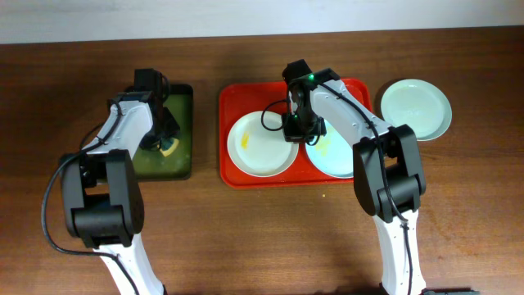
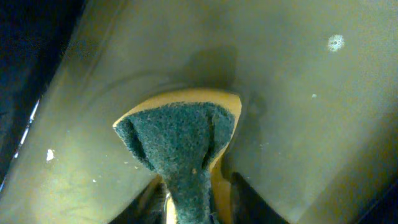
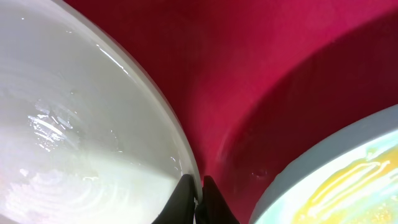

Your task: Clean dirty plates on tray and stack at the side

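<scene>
right gripper [image 3: 198,190] is pinching rim of cream plate [image 1: 260,147] on red tray [image 1: 232,94] | left gripper [image 1: 166,141] is clamping sponge [image 2: 177,137] left of red tray

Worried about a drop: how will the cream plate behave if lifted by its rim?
The cream plate looks glossy, so it may slip. The right hand pinches only its thin rim, so the plate would likely tilt down on the far side. Its even round edge suggests it is stiff.
</scene>
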Tool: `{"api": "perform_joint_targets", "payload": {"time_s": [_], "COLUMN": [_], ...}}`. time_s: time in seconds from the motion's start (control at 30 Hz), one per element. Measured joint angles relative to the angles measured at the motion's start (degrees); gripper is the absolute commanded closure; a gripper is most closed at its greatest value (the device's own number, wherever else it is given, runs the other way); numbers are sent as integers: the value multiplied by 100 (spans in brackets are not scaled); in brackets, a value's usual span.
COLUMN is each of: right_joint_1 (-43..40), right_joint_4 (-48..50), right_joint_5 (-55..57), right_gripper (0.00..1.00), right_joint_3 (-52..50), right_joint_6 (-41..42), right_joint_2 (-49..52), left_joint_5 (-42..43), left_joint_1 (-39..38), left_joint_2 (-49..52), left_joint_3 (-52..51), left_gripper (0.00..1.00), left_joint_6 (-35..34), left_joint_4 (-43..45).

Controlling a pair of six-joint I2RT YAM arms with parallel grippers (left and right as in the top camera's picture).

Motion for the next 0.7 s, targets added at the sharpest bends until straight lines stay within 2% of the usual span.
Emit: {"api": "perform_joint_targets", "payload": {"time_s": [0.13,0.23,0.27,0.37,0.47,0.57,0.7], "right_joint_1": [0,-4,-4,-4,-37,-136,-155], "right_joint_4": [-17,-157,-166,-116,-83,240,339], "right_joint_5": [13,271,321,317,234,-350,-761], "right_gripper": [96,96,96,96,96,96,96], "right_joint_3": [0,0,0,-4,-13,-59,-90], "right_joint_6": [-2,-2,-4,-2,-7,-354,-822], "right_joint_2": [0,-13,-17,-20,-22,-20,-7], "left_joint_5": [0,55,214,1266,2020,2177,2127], "left_joint_1": [0,0,0,-46,-577,-1298,-1725], "left_joint_2": [0,0,-42,-599,-787,-787,-597], "left_joint_3": [37,577,822,1003,1051,1051,1051], "left_gripper": [100,100,100,100,100,100,100], "left_joint_6": [13,13,81,887,1123,1180,1198], "left_joint_4": [-138,-1078,-1268,-1384,-1637,-1648,-1617]}}
